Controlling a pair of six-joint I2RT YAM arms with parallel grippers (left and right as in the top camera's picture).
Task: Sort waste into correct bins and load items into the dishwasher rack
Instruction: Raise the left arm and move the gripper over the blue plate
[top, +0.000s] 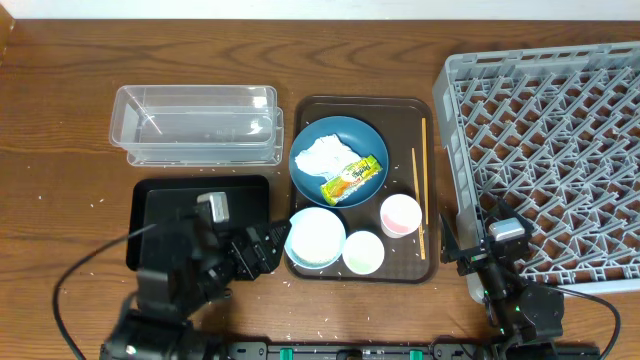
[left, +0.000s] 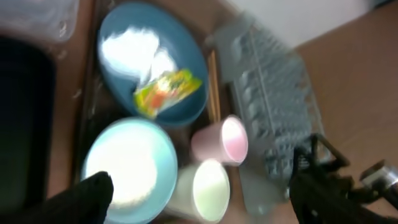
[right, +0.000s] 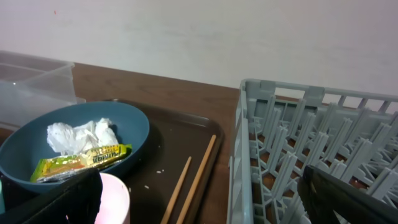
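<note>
Tissue (top: 325, 155) and wrapper (top: 352, 179) are lying on the blue plate (top: 313, 135), which is sitting on the brown tray (top: 400, 118) beside the grey rack (top: 560, 130). I am seeing the left gripper (left: 199, 190) and right gripper (right: 199, 180) both gaping wide, holding nothing, hovering on either side of the tray.

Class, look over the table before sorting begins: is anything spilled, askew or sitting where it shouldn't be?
Yes. A crumpled tissue and a snack wrapper lie on the blue plate, waste on a dish. A few white grains are scattered on the wooden table. The two chopsticks lie staggered on the brown tray, not paired.
</note>
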